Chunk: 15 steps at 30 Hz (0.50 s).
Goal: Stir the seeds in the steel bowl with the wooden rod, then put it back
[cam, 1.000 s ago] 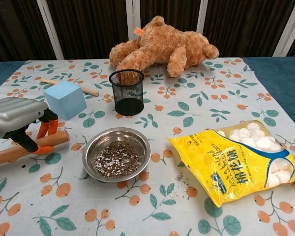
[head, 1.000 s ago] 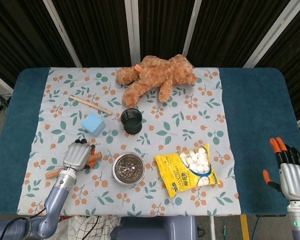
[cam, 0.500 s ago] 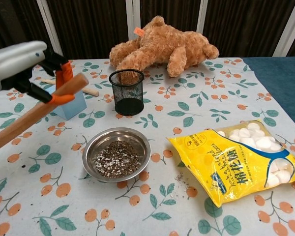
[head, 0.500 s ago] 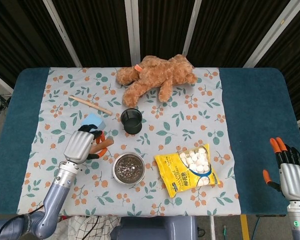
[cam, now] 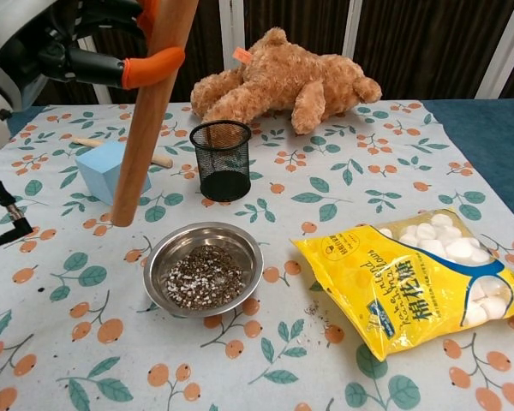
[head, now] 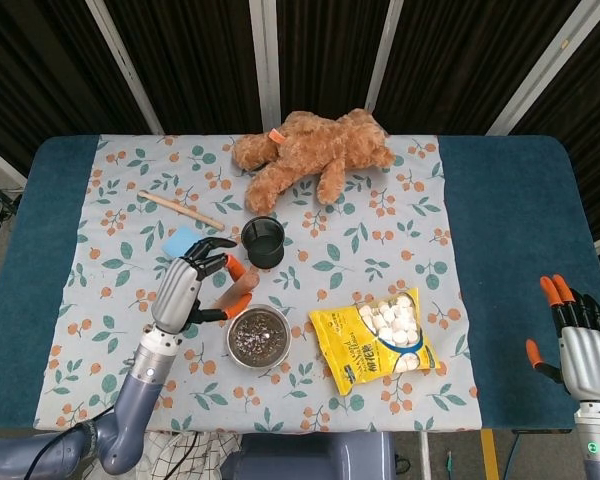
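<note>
- Left hand (head: 188, 283) grips the wooden rod (cam: 148, 120) near its top, fingers (cam: 152, 66) wrapped round it; rod hangs nearly upright, lower end in the air, up and to the left of the steel bowl (cam: 203, 269), not touching it.
- Bowl sits below and just right of that hand, seeds (cam: 206, 277) lying in it; rod tip not yet among them.
- Judged progress: rod is in hand, approx. first third done. Left to do: lower tip into bowl, stir, then set rod back on the cloth.
- Right hand (head: 583, 345) is well apart at the far right, off the cloth, fingers apart, holding nothing.
- Beyond the left hand: blue block (cam: 108, 167), thin stick (head: 181, 211), black mesh cup (cam: 222, 159); further back, a brown teddy bear (cam: 278, 79) lying down.
- Right of the bowl, w/ a gap between: yellow bag of marshmallows (cam: 421, 282).
- Surface: table w/ white cloth (head: 380, 240) printed in orange fruit and green leaves; dark blue top (head: 520, 230) shows at both ends.
- Room: dark slatted wall (head: 200, 60) w/ pale bars behind the table; little else visible.
</note>
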Tool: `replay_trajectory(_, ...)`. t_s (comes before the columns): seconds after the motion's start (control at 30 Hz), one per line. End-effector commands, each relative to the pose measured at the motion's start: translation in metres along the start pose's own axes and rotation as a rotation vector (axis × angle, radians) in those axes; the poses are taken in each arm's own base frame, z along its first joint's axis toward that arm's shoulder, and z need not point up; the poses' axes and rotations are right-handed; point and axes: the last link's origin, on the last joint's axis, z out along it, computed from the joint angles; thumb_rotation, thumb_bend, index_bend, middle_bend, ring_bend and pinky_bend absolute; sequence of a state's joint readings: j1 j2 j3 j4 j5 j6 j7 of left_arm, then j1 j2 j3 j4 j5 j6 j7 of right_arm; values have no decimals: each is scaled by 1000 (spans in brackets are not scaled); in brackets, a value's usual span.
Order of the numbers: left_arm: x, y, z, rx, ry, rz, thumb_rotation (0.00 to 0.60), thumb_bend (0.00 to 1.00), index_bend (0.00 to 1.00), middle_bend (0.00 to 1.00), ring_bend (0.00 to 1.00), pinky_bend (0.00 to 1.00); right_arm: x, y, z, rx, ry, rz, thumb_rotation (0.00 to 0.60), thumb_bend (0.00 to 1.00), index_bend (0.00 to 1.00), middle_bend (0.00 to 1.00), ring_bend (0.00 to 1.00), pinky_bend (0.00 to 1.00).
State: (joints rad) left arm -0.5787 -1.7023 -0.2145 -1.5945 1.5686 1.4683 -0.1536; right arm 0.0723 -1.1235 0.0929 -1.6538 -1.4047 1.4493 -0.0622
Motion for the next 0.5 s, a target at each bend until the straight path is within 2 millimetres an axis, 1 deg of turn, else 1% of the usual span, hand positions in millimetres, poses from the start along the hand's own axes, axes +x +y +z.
replay_trajectory(0.03,-13,5,-2,-66,18,-103,600,770,615,691,270,224,0,0,0,0,1,0,600,416,0,0,0,0)
replay_trajectory(0.1,-20,5,-5,-82,22,-161,600,770,615,691,270,223,0,0,1,0,0,0,600,415,0,0,0,0)
replay_trajectory(0.27,-40,2,-17,-107,14,-238,600,771,613,690,270,224,0,0,1,-1,1,0,600,415,0,0,0,0)
replay_trajectory(0.5,-52,0,-19,-131,43,-293,600,773,612,689,270,224,0,0,1,-1,5,-2,600,415,0,0,0,0)
